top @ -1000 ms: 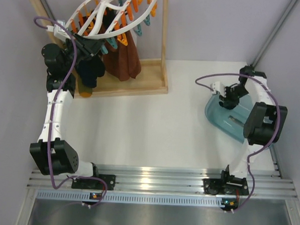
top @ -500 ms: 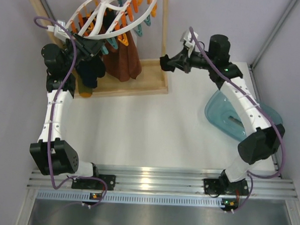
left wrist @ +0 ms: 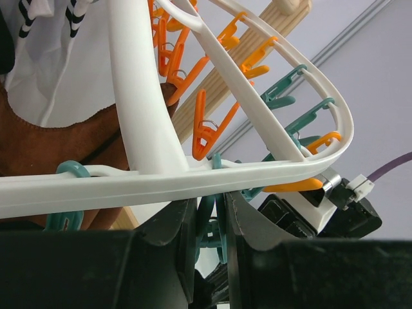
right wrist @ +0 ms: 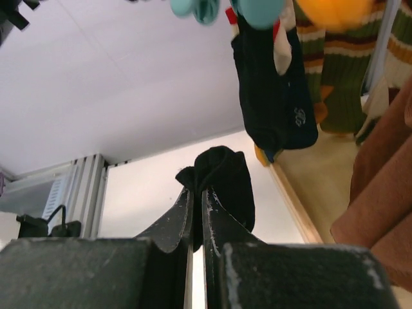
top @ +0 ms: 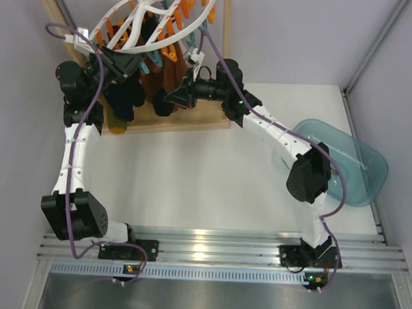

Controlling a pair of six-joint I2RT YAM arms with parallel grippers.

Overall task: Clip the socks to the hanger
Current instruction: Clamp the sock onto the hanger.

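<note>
left gripper [left wrist: 210, 203] pinches teal clip [left wrist: 205, 223] (under the hanger [left wrist: 138, 116] rim) | right gripper [right wrist: 197, 198] clamps black sock [right wrist: 226, 175]

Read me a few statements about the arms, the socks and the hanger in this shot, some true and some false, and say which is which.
1. The right gripper is shut on a black sock. True.
2. The left gripper has an orange clip between its fingers. False: it is a teal clip, just under the white rim of the hanger.
3. The blue bin sits on the left side of the table. False: it is on the right side.
4. Another dark sock already hangs from the clips. True.
5. The right arm is folded back over the bin. False: it is stretched out to the hanger.
</note>
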